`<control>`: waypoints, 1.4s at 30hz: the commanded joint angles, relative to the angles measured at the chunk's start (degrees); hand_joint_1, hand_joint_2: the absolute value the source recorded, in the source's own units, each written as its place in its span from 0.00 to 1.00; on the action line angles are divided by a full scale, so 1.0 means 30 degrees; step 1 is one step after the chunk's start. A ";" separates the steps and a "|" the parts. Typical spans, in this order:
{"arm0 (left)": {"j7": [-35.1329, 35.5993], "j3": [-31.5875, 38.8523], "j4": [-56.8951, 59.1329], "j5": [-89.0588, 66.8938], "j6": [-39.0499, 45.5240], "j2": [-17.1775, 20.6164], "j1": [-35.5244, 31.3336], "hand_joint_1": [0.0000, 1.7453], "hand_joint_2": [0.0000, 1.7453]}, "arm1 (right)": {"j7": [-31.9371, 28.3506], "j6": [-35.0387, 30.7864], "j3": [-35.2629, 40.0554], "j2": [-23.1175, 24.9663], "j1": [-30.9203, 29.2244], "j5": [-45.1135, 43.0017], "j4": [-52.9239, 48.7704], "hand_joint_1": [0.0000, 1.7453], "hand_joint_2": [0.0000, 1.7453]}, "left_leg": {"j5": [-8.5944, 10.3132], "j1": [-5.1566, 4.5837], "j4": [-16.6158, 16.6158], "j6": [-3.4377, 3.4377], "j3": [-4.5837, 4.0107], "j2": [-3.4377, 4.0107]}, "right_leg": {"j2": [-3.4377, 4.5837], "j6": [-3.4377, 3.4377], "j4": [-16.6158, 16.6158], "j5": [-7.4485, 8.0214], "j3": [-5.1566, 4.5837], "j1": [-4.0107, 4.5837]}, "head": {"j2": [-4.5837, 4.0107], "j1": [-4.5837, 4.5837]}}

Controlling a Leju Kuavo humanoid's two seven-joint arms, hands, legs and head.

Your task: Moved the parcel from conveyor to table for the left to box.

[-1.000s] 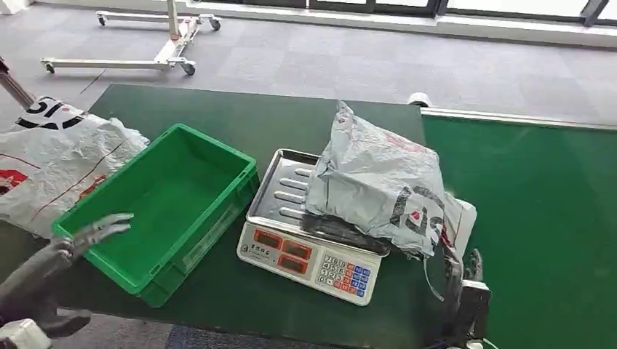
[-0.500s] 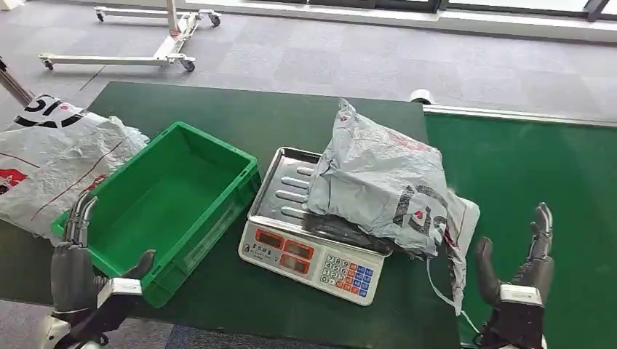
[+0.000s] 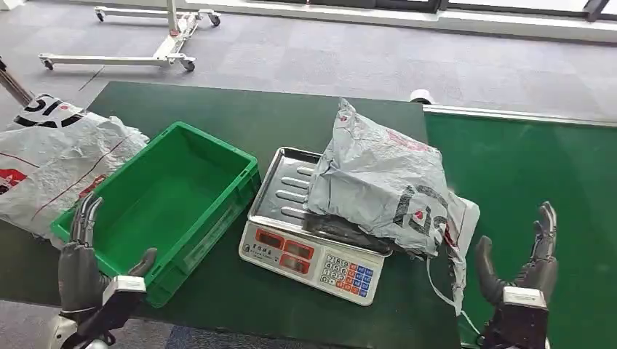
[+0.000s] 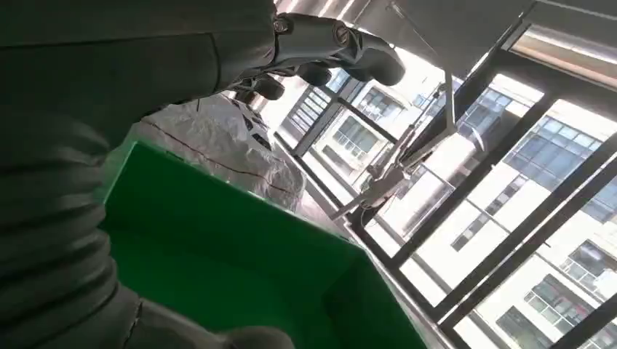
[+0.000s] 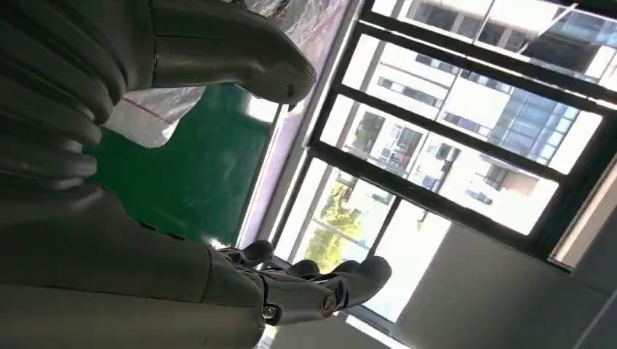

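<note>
Electronic scale (image 3: 309, 254) with steel pan, white printed sack (image 3: 51, 160) at table's far-left edge, wheeled metal frame (image 3: 145, 43) on carpet

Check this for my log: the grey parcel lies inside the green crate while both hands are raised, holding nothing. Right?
Not quite. The head view shows the grey parcel on the scale, beside the green crate. Left hand and right hand hold nothing.

Item count, work surface
One grey parcel (image 3: 382, 185), one electronic scale (image 3: 309, 243), one green crate (image 3: 164, 207), one white sack (image 3: 54, 163), two hands.
</note>
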 commanded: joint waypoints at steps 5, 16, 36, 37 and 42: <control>-0.2134 -0.6820 0.4232 0.1673 -0.1428 -0.1574 -0.4807 0.00 1.00 | -0.0246 0.1772 0.5015 -0.0144 -0.2268 0.3413 0.2505 0.00 1.00 | 0.0027 0.0004 -0.0019 0.0016 -0.0021 -0.0102 | 0.0061 -0.0021 -0.0022 0.0020 -0.0013 0.0002 | 0.0000 -0.0007; -0.1189 -0.8778 0.5158 0.2424 0.0678 -0.0733 -0.5673 0.00 1.00 | 0.1141 -0.0426 0.7236 -0.1329 -0.2960 0.2843 0.3088 0.00 1.00 | 0.0114 0.0006 -0.0015 0.0024 -0.0079 -0.0105 | 0.0050 0.0006 -0.0017 0.0128 -0.0047 -0.0001 | 0.0000 -0.0007; -0.1189 -0.8778 0.5158 0.2424 0.0678 -0.0733 -0.5673 0.00 1.00 | 0.1141 -0.0426 0.7236 -0.1329 -0.2960 0.2843 0.3088 0.00 1.00 | 0.0121 0.0002 -0.0028 0.0020 -0.0119 -0.0129 | 0.0076 -0.0002 -0.0022 0.0122 -0.0101 0.0004 | 0.0000 -0.0007; -0.1189 -0.8778 0.5158 0.2424 0.0678 -0.0733 -0.5673 0.00 1.00 | 0.1141 -0.0426 0.7236 -0.1329 -0.2960 0.2843 0.3088 0.00 1.00 | 0.0115 0.0005 -0.0017 0.0018 -0.0123 -0.0118 | 0.0059 0.0002 -0.0015 0.0118 -0.0102 0.0007 | -0.0007 -0.0007; -0.1189 -0.8778 0.5158 0.2424 0.0678 -0.0733 -0.5673 0.00 1.00 | 0.1141 -0.0426 0.7236 -0.1329 -0.2960 0.2843 0.3088 0.00 1.00 | 0.0118 0.0009 -0.0021 0.0019 -0.0122 -0.0125 | 0.0071 0.0000 -0.0021 0.0122 -0.0102 0.0011 | 0.0000 -0.0007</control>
